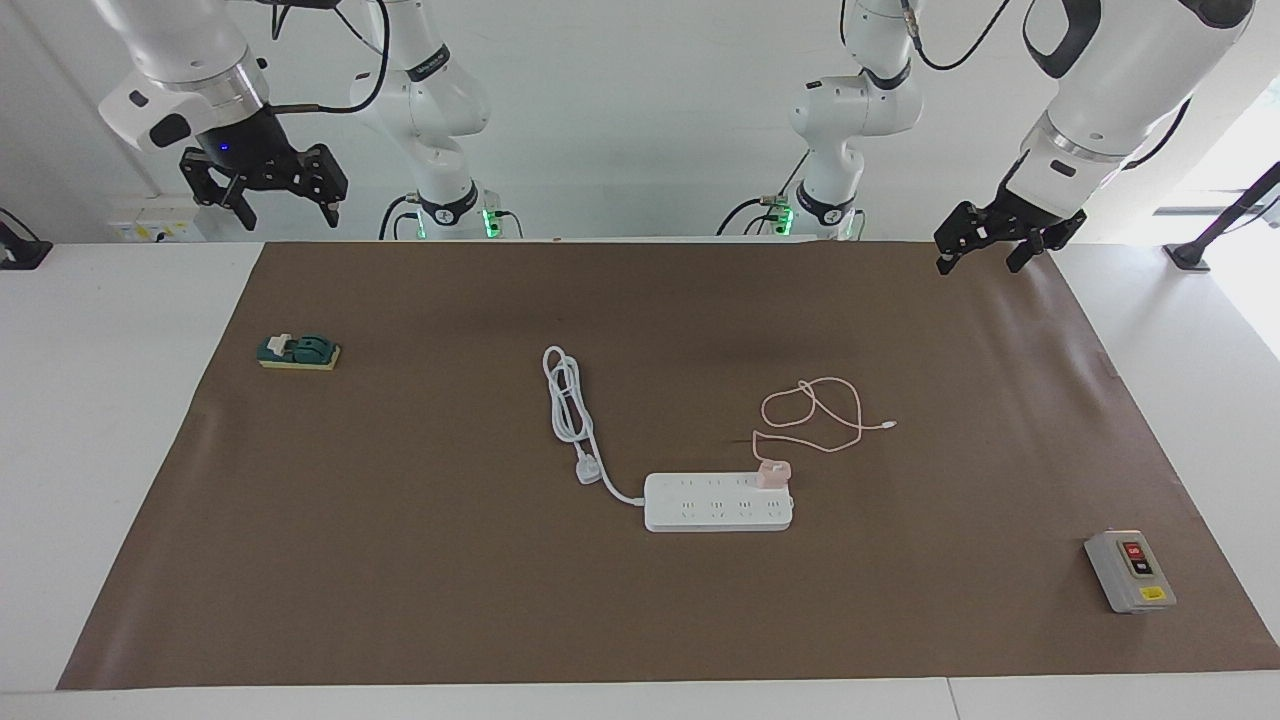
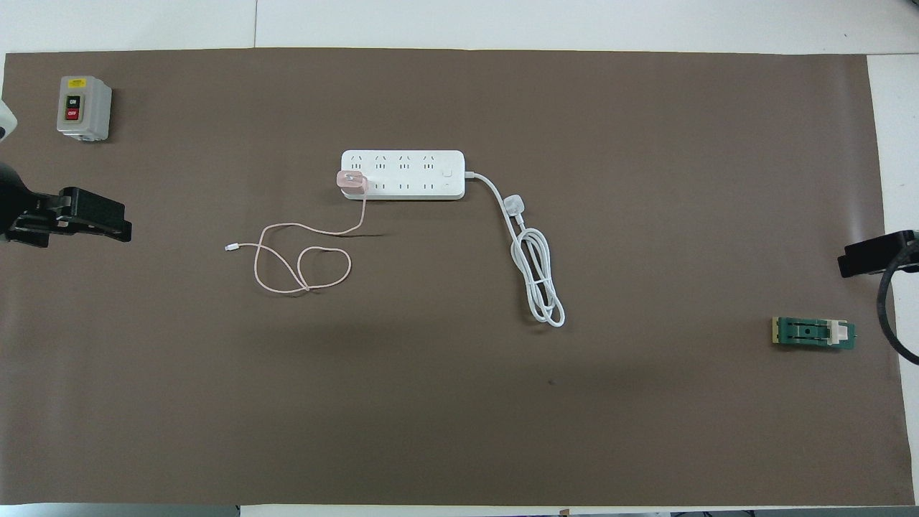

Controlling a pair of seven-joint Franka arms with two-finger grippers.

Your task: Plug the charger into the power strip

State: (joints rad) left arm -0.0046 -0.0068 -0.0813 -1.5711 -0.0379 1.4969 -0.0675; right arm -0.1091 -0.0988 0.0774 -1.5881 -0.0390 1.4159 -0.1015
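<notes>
One power strip [image 1: 718, 502], one charger [image 1: 772, 473], one grey switch box [image 1: 1129, 571], one green switch [image 1: 298, 352], two arms

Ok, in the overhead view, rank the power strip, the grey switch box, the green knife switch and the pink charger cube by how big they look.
Largest to smallest as they look:
1. power strip
2. grey switch box
3. green knife switch, longer but slimmer than the box, so this pair is close
4. charger cube, clearly the smallest

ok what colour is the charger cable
Pale pink, like the charger itself; the cable shows best in the overhead view.
</notes>
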